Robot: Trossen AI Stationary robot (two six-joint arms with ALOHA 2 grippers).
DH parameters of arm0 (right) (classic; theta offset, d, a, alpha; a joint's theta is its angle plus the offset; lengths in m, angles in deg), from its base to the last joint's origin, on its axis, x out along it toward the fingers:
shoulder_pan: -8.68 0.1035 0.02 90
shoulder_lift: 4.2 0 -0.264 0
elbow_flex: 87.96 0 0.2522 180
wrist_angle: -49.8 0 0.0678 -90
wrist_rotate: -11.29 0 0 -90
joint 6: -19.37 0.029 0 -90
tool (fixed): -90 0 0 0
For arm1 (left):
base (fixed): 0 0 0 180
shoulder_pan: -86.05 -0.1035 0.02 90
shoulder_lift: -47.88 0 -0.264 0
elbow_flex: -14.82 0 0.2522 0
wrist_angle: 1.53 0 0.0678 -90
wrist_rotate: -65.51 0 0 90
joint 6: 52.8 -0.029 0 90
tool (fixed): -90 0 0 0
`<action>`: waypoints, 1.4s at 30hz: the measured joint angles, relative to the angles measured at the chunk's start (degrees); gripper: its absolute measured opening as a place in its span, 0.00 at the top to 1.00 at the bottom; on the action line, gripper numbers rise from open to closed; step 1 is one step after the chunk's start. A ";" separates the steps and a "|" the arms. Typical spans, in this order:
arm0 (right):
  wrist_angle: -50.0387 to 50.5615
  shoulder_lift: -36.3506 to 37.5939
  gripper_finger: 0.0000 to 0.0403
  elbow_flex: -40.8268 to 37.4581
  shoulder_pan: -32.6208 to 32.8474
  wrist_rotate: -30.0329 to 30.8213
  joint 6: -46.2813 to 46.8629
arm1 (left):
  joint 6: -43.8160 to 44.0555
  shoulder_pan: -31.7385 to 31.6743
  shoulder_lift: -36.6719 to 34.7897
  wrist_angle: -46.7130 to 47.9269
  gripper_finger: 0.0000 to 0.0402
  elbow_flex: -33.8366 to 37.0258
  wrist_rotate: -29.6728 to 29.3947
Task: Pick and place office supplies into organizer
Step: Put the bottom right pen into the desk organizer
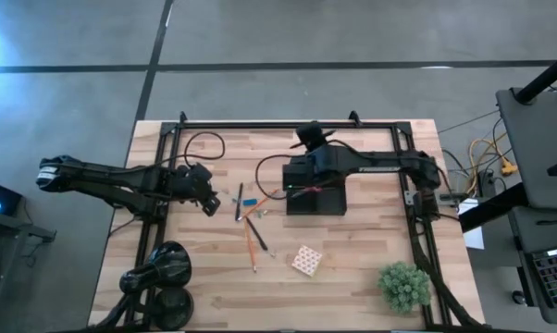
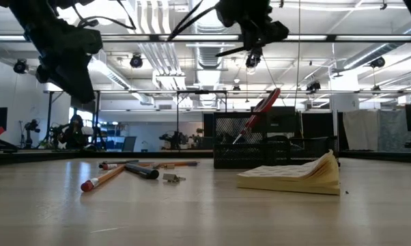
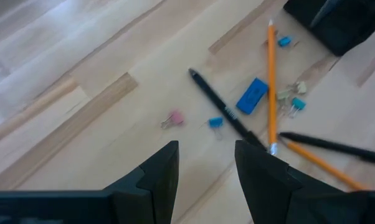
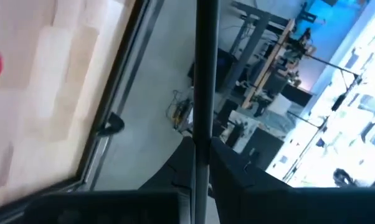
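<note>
The right pincer [image 1: 308,139], clenched on a thin dark pen [image 4: 203,93], hangs above the organizer [image 1: 315,198] near the surface's far edge; red-handled scissors [image 2: 259,113] already lean inside. Turn the pen upright, centre it over 1 compartment, lower, then release. The left pincer [image 3: 206,168], released, hovers above the loose pencils [image 3: 271,81].

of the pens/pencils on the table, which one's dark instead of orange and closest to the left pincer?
The black pen lying ahead of the open left pincer. It has a dark barrel, while the long pencil meeting its near end is orange and lies farther away, beside the blue eraser.
</note>
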 joint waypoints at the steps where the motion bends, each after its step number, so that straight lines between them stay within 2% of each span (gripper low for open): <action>1: 0.02 -0.88 0.94 0.82 0.46 0.00 0.24 | 0.08 0.00 0.00 1.13 0.64 0.00 0.18; 6: -0.01 -2.85 0.94 0.29 5.54 -3.50 1.77 | 2.67 0.01 0.02 5.36 0.64 0.00 0.35; 9: 0.06 -2.13 0.94 -2.99 8.65 -3.00 1.97 | 2.79 0.00 -0.02 5.33 0.64 0.00 0.35; 12: 0.01 -0.08 0.94 -6.65 11.38 0.19 2.10 | 2.77 0.00 0.05 5.21 0.64 0.00 0.31; 16: 0.12 2.13 0.94 -12.46 13.21 -0.36 2.42 | 2.76 0.00 0.37 4.63 0.64 0.00 -0.07; 26: 0.06 2.34 0.94 -23.84 11.25 -3.54 0.78 | 2.66 0.00 0.50 2.29 0.64 0.00 0.50; 42: -0.27 1.83 0.94 -21.98 8.74 -5.22 0.40 | 2.27 0.00 0.90 -0.52 0.64 0.00 0.67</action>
